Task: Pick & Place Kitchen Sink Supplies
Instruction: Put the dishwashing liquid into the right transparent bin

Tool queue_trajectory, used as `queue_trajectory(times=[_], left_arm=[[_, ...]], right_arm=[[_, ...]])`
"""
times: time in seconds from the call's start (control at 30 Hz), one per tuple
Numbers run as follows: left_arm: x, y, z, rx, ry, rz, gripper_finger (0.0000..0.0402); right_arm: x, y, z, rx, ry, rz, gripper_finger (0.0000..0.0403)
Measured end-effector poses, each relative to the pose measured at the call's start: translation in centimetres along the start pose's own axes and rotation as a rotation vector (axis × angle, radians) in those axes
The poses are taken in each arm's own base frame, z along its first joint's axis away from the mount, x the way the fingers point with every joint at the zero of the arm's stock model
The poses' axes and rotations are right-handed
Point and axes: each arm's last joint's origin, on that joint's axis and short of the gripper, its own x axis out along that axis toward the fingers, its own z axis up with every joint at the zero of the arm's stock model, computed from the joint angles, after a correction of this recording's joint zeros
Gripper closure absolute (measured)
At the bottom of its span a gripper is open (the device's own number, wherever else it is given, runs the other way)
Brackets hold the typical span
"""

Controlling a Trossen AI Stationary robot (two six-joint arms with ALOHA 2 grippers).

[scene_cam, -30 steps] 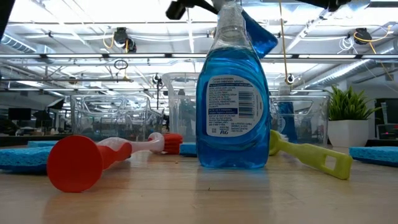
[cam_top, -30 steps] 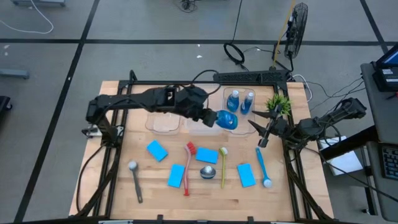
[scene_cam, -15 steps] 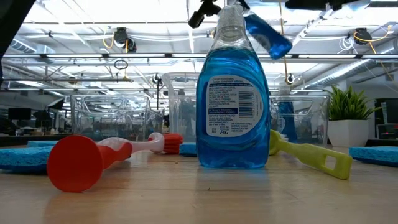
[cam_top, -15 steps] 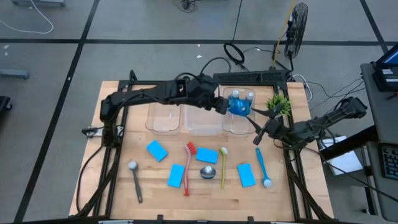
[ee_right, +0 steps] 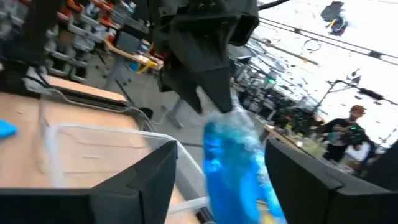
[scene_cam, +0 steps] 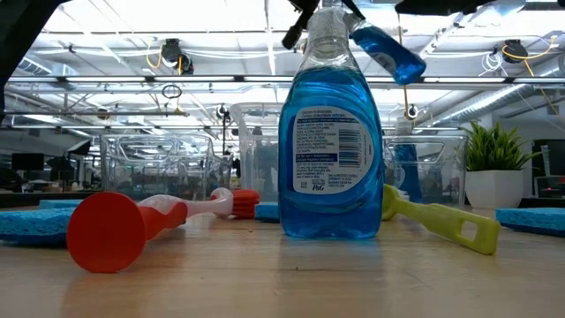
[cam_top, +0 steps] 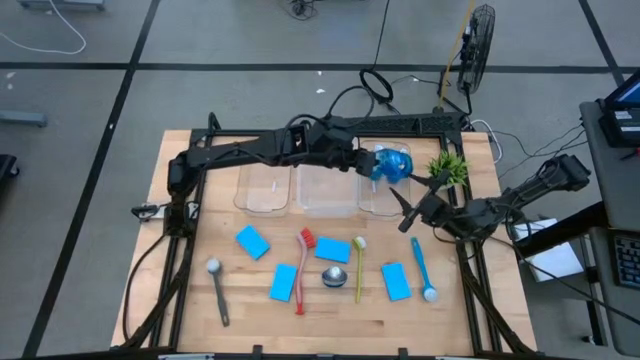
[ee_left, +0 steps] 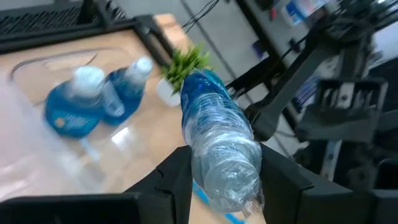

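Note:
My left gripper (cam_top: 368, 165) is shut on a small blue bottle (cam_top: 392, 165) in the air above the right clear bin (cam_top: 381, 205), where two more bottles (ee_left: 74, 109) lie. My right gripper (cam_top: 403, 213) stands open at that bin's right side, fingers empty, aimed at the held bottle (ee_right: 233, 155). Another bottle (scene_cam: 327, 150) stands upright near the table's front. Blue sponges (cam_top: 252, 241) (cam_top: 396, 281) lie flat around it. Red (cam_top: 303, 265), yellow-green (cam_top: 359, 265), blue (cam_top: 422, 268) and grey (cam_top: 217, 290) brushes also lie there. My left gripper pinches the bottle between its two fingers (ee_left: 177, 177) at its clear end (ee_left: 227, 168), the end nearest the wrist. The fingers reach in from the table's left, slanting a little downward. The blue-filled end (ee_left: 202, 93) sticks out past them, tilted down and lifted clear above the bin.
Three clear bins stand in a row at the back: left (cam_top: 265, 190), middle (cam_top: 325, 192) and right. A small green plant (cam_top: 447, 168) stands right of them, close to my right arm (cam_top: 500, 205). Bare wood lies along the table's near edge.
My left gripper has carried the bottle from over the middle bin's front toward the table's far right, and now holds it above the right bin, tipped lower. My right gripper has shifted a little toward the table's left and rolled.

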Motion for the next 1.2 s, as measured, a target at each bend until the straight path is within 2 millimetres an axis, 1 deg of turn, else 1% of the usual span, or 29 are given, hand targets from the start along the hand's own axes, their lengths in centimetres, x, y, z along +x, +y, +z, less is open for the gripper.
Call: queue_trajectory(times=[0.13, 0.33, 0.5, 0.6, 0.93, 1.2], left_arm=[[0.2, 0.1, -0.1, 0.002, 0.004, 0.005, 0.0262], [0.2, -0.2, 0.0, 0.002, -0.021, -0.009, 0.0262], [0.1, -0.4, -0.2, 0.006, -0.017, -0.010, 0.0262], [0.1, -0.5, -0.4, 0.015, -0.020, -0.003, 0.0262], [0.1, -0.8, -0.9, 0.041, -0.007, -0.007, 0.0262], [0.1, -1.4, -1.6, 0.057, 0.007, -0.020, 0.0262]], right_arm=[[0.5, 0.9, -0.1, -0.082, 0.025, -0.042, 0.0159], [1.8, 2.0, -0.4, -0.175, 0.079, -0.120, 0.0162], [3.2, 2.3, 1.1, -0.241, 0.110, -0.160, 0.0159], [4.0, 2.5, 1.4, -0.280, 0.154, -0.199, 0.0159], [4.9, 3.3, 2.0, -0.293, 0.162, -0.202, 0.0160], [5.5, 3.6, 1.6, -0.313, 0.179, -0.210, 0.0161]])
